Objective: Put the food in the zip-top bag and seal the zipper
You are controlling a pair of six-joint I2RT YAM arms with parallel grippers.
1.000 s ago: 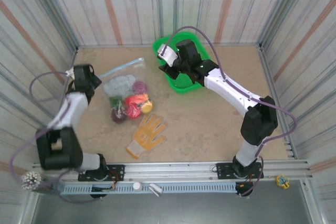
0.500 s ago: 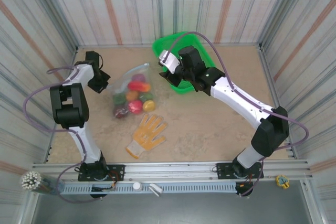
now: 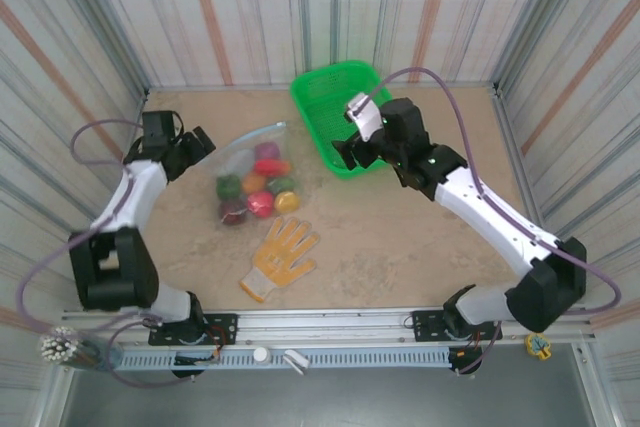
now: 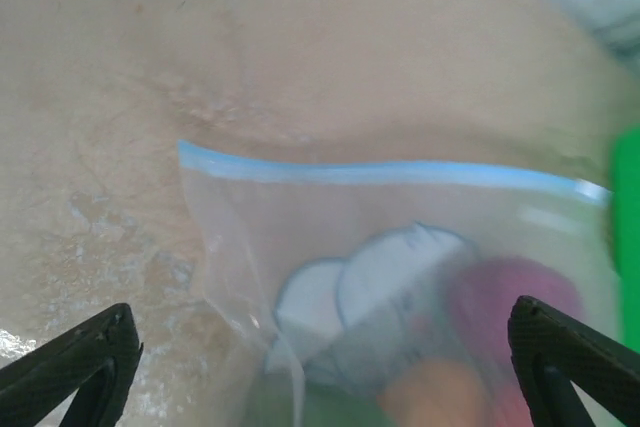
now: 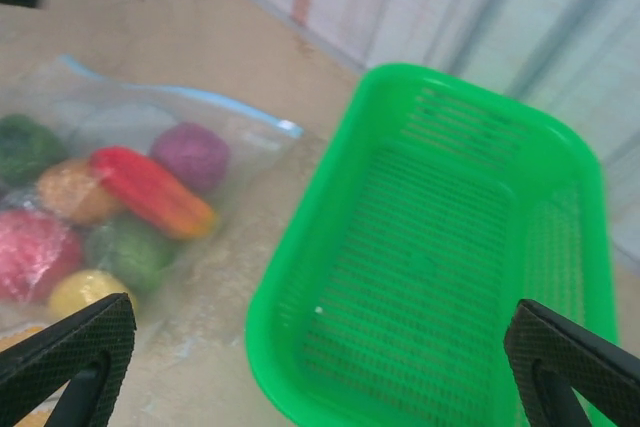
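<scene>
The zip-top bag (image 3: 248,169) lies flat on the table, left of centre, with the food (image 3: 262,185) inside it: several small toys in purple, red, orange, green, yellow and dark red. Its pale blue zipper (image 3: 250,135) runs along the far edge, and I cannot tell whether it is sealed. My left gripper (image 3: 197,143) is open at the bag's left corner, the bag (image 4: 300,247) lying below its spread jaws (image 4: 320,357). My right gripper (image 3: 346,154) hangs open over the near end of the basket (image 5: 440,247), holding nothing. The right wrist view has the bagged food (image 5: 120,197) at its left.
A bright green mesh basket (image 3: 338,107) stands at the back centre, right of the bag. A yellow-orange work glove (image 3: 280,257) lies in front of the bag. Striped walls close in the table on three sides.
Both grippers have opened. The left one has let go of the bag's corner. The right arm has drawn back to the right, towards the basket's near end.
</scene>
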